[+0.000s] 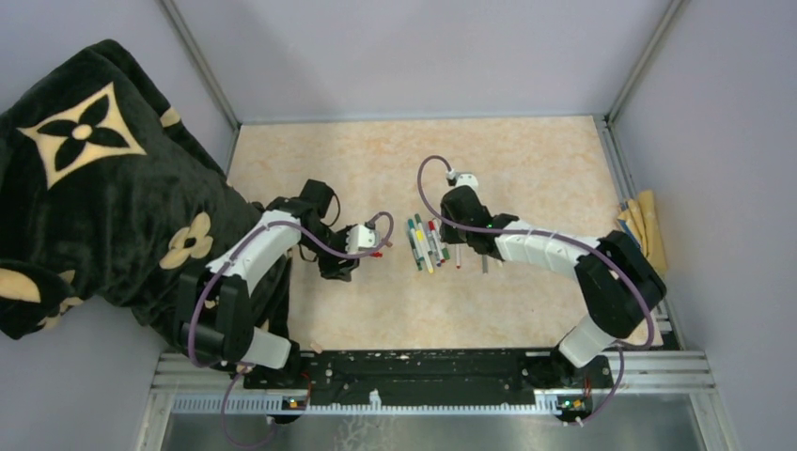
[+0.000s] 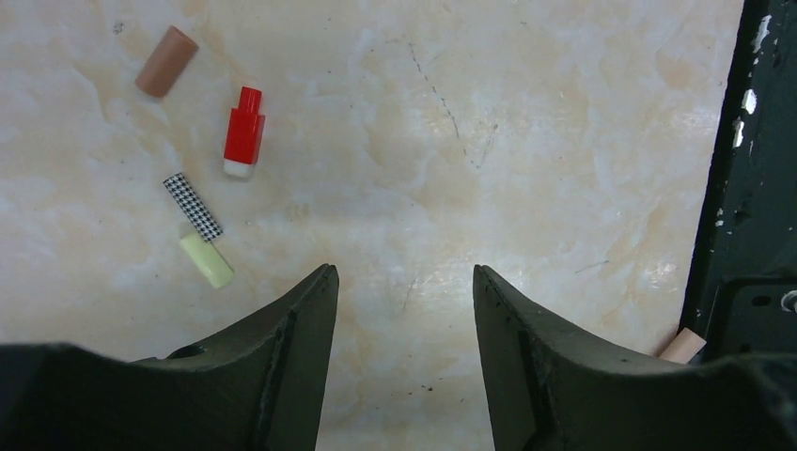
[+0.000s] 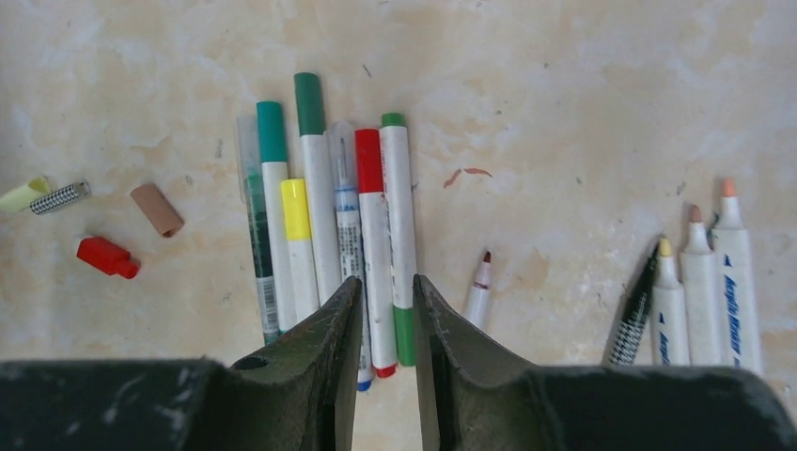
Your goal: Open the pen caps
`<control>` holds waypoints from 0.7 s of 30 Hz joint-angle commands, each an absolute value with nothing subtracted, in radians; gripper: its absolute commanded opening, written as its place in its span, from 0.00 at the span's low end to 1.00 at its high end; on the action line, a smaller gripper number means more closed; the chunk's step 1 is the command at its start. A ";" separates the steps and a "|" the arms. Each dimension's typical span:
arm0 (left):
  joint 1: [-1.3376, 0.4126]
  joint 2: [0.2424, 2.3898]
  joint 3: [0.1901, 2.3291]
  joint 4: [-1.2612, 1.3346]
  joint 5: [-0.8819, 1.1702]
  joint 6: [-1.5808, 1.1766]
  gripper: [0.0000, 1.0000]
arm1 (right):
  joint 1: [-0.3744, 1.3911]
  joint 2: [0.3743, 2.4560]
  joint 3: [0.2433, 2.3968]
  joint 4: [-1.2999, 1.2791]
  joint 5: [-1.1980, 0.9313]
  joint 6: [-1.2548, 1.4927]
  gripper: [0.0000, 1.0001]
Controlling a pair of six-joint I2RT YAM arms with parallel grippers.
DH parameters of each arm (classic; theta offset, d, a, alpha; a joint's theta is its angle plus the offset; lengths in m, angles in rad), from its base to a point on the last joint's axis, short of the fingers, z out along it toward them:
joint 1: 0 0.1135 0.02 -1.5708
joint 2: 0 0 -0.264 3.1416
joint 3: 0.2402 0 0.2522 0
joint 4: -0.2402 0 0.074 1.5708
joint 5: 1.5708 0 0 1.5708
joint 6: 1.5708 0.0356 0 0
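Fig.: R gripper (image 3: 387, 301) narrow, empty, over the red-capped pen (image 3: 376, 225) mid-frame in the row of capped pens (image 3: 310, 207). L gripper (image 2: 404, 282) wide, empty. Loose caps (image 3: 106, 256) lie at left. Risk: the neighbouring pens touch, so you may pinch two or scatter the row.

Twelve pens (image 3: 376, 244), five loose caps (image 3: 157, 209)

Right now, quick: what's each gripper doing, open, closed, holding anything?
Left gripper: open wide, empty.
Right gripper: open narrowly above the red-capped pen, holding nothing.
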State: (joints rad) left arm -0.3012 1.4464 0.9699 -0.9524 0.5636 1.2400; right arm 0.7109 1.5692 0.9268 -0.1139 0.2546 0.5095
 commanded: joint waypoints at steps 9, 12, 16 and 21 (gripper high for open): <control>-0.279 1.401 0.927 -0.988 0.581 1.292 0.62 | 0.728 1.728 1.007 -0.088 0.251 0.493 0.21; -0.279 1.401 0.945 -0.986 0.600 1.287 0.62 | 0.728 1.750 1.010 -0.097 0.264 0.482 0.20; -0.279 1.413 0.986 -0.996 0.635 1.266 0.62 | 0.727 1.770 1.008 -0.100 0.265 0.471 0.20; -0.278 1.421 1.032 -1.011 0.676 1.245 0.63 | 0.728 1.788 0.984 -0.095 0.266 0.468 0.21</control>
